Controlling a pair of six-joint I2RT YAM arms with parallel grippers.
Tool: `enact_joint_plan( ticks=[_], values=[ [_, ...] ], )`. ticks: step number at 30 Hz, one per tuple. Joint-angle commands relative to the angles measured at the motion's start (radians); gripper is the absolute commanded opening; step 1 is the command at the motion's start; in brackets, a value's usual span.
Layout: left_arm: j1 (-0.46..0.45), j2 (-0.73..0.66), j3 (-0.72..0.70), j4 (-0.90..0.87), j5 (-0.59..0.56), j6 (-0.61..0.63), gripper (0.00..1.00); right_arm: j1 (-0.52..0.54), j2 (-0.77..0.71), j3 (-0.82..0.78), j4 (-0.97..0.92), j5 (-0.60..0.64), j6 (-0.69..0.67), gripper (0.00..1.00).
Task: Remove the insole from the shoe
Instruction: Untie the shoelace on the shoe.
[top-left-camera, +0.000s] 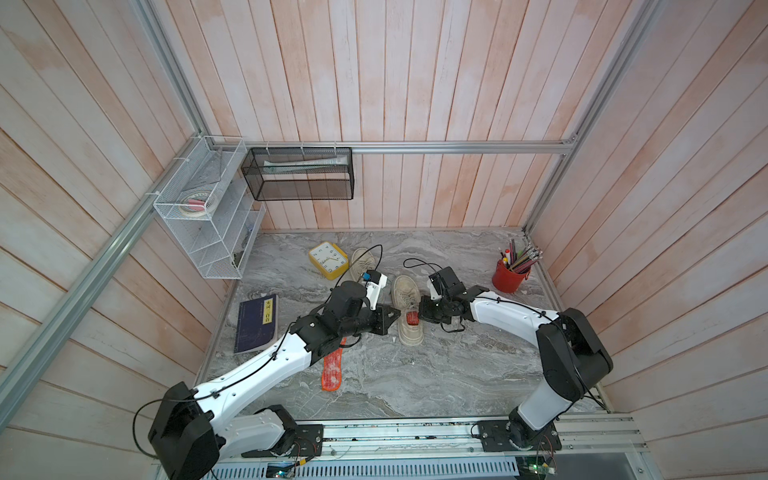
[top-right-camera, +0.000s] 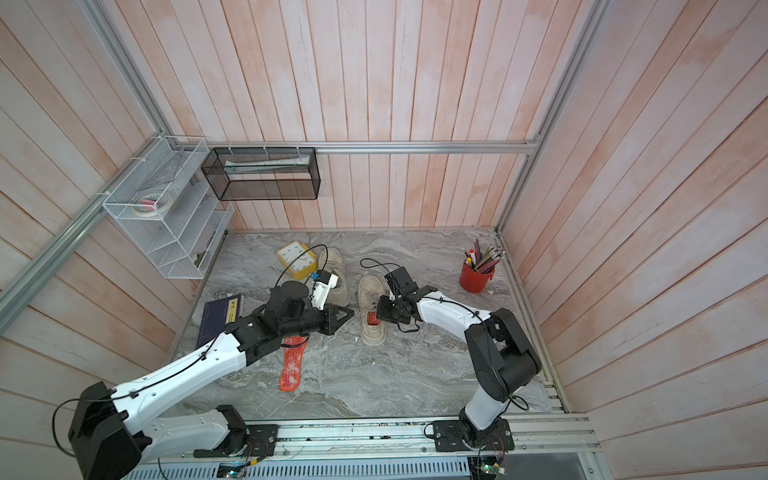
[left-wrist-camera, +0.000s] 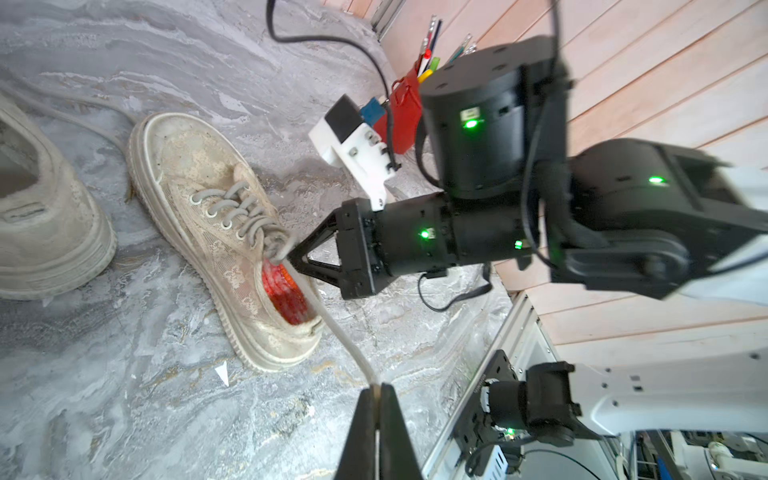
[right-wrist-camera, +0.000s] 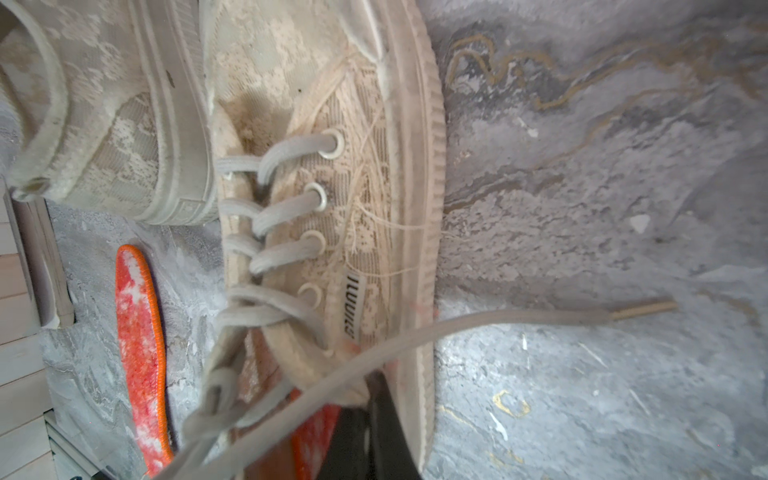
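Tag (right-wrist-camera: 354, 307) on shoe (right-wrist-camera: 316, 104): txt too blurry.

Two beige lace-up sneakers, the nearer sneaker (top-left-camera: 405, 291) and the farther sneaker (top-left-camera: 360, 259); two orange insoles, one insole (top-left-camera: 412, 319) inside the nearer sneaker and one insole (top-left-camera: 332, 370) loose on the bench (top-left-camera: 436, 374); one yellow alarm clock (top-left-camera: 328, 258); one dark blue book (top-left-camera: 256, 319); one red pencil cup (top-left-camera: 509, 280), its pencils (top-left-camera: 523, 255) too bunched to count; one white wire rack (top-left-camera: 208, 208); one black mesh basket (top-left-camera: 299, 174); two robot arms, left arm (top-left-camera: 257, 368) and right arm (top-left-camera: 507, 311)

The left claw (left-wrist-camera: 376, 388) pinches the shoelace (left-wrist-camera: 341, 332); the closed right claw (left-wrist-camera: 291, 259) reaches the shoe (left-wrist-camera: 199, 199).
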Motion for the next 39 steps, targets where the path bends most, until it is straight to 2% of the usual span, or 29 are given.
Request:
enact_joint_plan(
  ticks=[1, 7, 10, 11, 12, 15, 17, 26, 27, 30, 31, 33, 35, 39],
  values=[
    [-0.002, -0.082, -0.003, -0.068, 0.019, 0.03, 0.0, -0.005, 0.01, 0.019, 0.022, 0.012, 0.01, 0.0],
    [0.007, -0.174, -0.009, -0.078, -0.01, 0.035, 0.0, -0.005, 0.003, 0.012, 0.02, 0.004, 0.005, 0.0],
    [0.011, -0.171, 0.017, -0.062, -0.019, 0.049, 0.0, -0.006, 0.003, 0.01, 0.024, -0.008, 0.002, 0.01],
    [0.015, -0.16, 0.031, -0.055, -0.023, 0.052, 0.0, -0.004, 0.001, 0.009, 0.028, -0.017, 0.001, 0.05],
    [0.019, -0.14, 0.047, -0.045, -0.027, 0.058, 0.0, -0.006, -0.003, 0.006, 0.034, -0.026, -0.001, 0.15],
    [0.03, -0.038, 0.105, 0.007, -0.034, 0.066, 0.0, -0.006, -0.041, -0.002, 0.044, -0.03, -0.002, 0.41],
    [0.035, 0.054, 0.164, 0.037, -0.045, 0.056, 0.0, -0.007, -0.082, -0.011, 0.049, -0.022, -0.008, 0.49],
    [0.062, 0.514, 0.477, 0.197, -0.053, 0.055, 0.0, -0.034, -0.318, -0.132, -0.01, 0.064, 0.031, 0.51],
    [0.066, 0.576, 0.513, 0.21, -0.054, 0.057, 0.05, -0.036, -0.336, -0.151, -0.02, 0.073, 0.041, 0.51],
    [0.082, 0.738, 0.639, 0.182, -0.074, 0.085, 0.42, -0.044, -0.364, -0.19, -0.031, 0.075, 0.058, 0.5],
    [0.087, 0.773, 0.677, 0.158, -0.108, 0.098, 0.57, -0.043, -0.366, -0.193, -0.036, 0.073, 0.059, 0.5],
    [0.106, 0.804, 0.724, 0.111, -0.147, 0.12, 0.98, -0.042, -0.365, -0.193, -0.044, 0.062, 0.048, 0.5],
    [0.127, 0.767, 0.719, 0.078, -0.196, 0.136, 1.0, -0.037, -0.362, -0.188, -0.043, 0.045, 0.032, 0.48],
    [0.173, 0.574, 0.591, 0.025, -0.268, 0.18, 0.99, -0.019, -0.336, -0.178, -0.001, -0.03, -0.011, 0.45]
  ],
)
